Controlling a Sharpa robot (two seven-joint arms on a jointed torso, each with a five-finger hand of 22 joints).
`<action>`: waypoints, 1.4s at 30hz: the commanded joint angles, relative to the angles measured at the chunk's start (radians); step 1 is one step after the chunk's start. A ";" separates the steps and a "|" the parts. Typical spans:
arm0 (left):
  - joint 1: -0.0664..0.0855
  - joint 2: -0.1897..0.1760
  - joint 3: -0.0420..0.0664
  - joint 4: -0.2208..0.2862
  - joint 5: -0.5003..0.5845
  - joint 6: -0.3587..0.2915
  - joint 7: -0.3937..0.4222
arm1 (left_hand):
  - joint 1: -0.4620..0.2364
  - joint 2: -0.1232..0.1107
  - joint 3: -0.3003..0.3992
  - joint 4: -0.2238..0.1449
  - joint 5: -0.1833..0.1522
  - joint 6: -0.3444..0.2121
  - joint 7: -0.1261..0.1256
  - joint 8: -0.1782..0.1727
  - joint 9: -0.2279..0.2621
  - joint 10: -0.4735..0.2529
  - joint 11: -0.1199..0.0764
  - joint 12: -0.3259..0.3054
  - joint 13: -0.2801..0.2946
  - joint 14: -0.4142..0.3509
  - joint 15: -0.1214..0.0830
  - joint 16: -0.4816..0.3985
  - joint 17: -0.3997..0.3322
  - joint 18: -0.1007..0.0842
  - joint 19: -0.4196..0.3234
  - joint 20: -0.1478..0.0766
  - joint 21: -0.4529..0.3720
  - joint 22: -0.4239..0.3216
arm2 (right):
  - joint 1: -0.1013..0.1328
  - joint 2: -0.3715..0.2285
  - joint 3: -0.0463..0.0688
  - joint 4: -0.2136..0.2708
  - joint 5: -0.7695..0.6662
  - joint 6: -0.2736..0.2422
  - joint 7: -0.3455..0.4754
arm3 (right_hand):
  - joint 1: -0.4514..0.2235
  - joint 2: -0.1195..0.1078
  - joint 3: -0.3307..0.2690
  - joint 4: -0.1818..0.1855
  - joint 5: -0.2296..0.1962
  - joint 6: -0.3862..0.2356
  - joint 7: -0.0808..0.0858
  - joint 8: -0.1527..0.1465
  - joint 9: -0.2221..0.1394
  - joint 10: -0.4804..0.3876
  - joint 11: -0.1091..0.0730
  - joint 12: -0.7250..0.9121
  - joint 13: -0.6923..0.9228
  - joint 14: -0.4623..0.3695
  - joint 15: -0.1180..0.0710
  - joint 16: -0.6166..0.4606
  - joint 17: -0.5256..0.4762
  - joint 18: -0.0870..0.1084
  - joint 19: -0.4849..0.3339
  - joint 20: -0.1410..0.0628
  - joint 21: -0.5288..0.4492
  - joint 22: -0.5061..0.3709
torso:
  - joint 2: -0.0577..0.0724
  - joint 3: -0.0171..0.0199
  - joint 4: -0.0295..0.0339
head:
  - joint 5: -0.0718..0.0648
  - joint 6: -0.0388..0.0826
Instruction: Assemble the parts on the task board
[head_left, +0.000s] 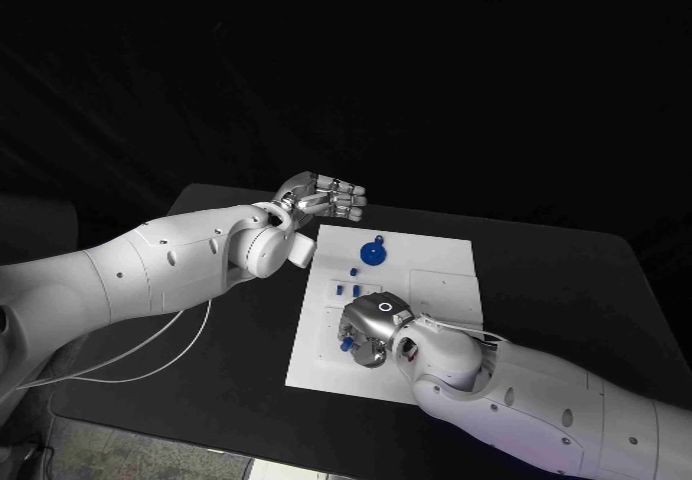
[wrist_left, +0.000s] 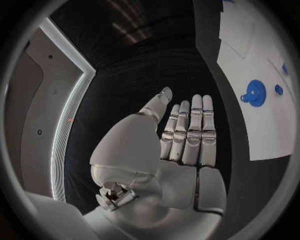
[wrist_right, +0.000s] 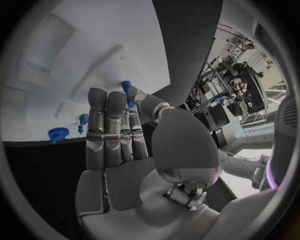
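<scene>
- Fingers (wrist_right: 115, 125) of right hand (head_left: 372, 328) are curled side by side over the board (head_left: 433, 300), thumb tip against a small blue part (wrist_right: 127, 90); right wrist view shows that part between thumb and nearest finger, so it looks pinched, though the contact is partly hidden.
- Head view: right hand sits on the board's near-left area, a bit of blue (head_left: 348, 343) showing at its lower left edge.
- Fingers (wrist_left: 187, 130) of left hand (head_left: 320, 196) are straight, close together, nothing in them; thumb stands a little apart from the rest.
- Left hand is off the board, just beyond its far-left corner, above the black surface (head_left: 577, 290), palm turned toward the board.
- Board: white plate, middle of the surface, long side running away from the robot.
- Blue gear (head_left: 374, 254): on the board's far-left part, near the left hand, well apart from the right hand. Also seen in left wrist view (wrist_left: 254, 93) and in right wrist view (wrist_right: 58, 134).
- Small blue pegs (head_left: 345, 288): a few on the board between the gear and the right hand, just beyond the right hand's fingertips. Whether they stand in holes or lie loose cannot be told.
- Faint rectangular outlines mark the board's right half.
</scene>
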 joint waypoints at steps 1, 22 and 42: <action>0.001 0.002 0.001 0.001 0.005 0.014 0.006 | -0.002 0.000 0.000 0.004 -0.005 -0.007 -0.003 0.001 0.001 -0.004 -0.001 -0.001 0.000 -0.009 0.000 -0.003 0.001 -0.012 0.004 0.000 0.007 -0.001 | -0.004 0.006 -0.006 -0.006 -0.021 0.043 -0.005 | 0.001 0.010 -0.003 -0.005 0.005 0.007 0.001 0.005 0.005 0.005 0.002 0.003 0.001 0.002 -0.007 -0.002 0.001 0.013 0.016 -0.004 0.001 0.035 | 0.000 -0.0004 0.0004 | 0.001 0.000; 0.001 0.002 0.001 0.000 0.005 0.018 0.003 | -0.002 -0.001 0.000 0.009 -0.004 -0.008 -0.003 0.001 0.001 -0.005 -0.001 -0.001 0.000 -0.009 0.000 -0.003 0.001 -0.013 0.005 0.000 0.009 -0.012 | -0.004 0.013 -0.018 -0.012 -0.003 0.007 -0.006 | -0.043 -0.085 -0.051 0.039 0.046 -0.153 0.028 0.003 -0.002 -0.181 0.055 0.002 -0.003 -0.008 0.030 0.002 -0.009 0.042 0.009 0.032 -0.071 0.010 | 0.000 0.0007 -0.0008 | 0.001 -0.001; 0.001 -0.005 0.000 0.000 0.005 0.027 -0.005 | 0.001 -0.002 0.001 0.009 -0.005 -0.010 -0.002 0.001 0.001 -0.006 0.000 -0.001 0.000 -0.009 0.000 -0.003 0.001 -0.012 0.005 0.000 0.013 -0.020 | -0.004 -0.063 0.000 0.083 0.032 -0.135 -0.033 | 0.014 -0.124 -0.230 0.107 0.074 -0.193 0.021 0.004 -0.002 -0.262 0.073 0.005 -0.004 -0.043 0.046 0.007 -0.076 0.057 0.009 0.054 -0.197 -0.035 | 0.000 0.0028 -0.0024 | -0.013 0.005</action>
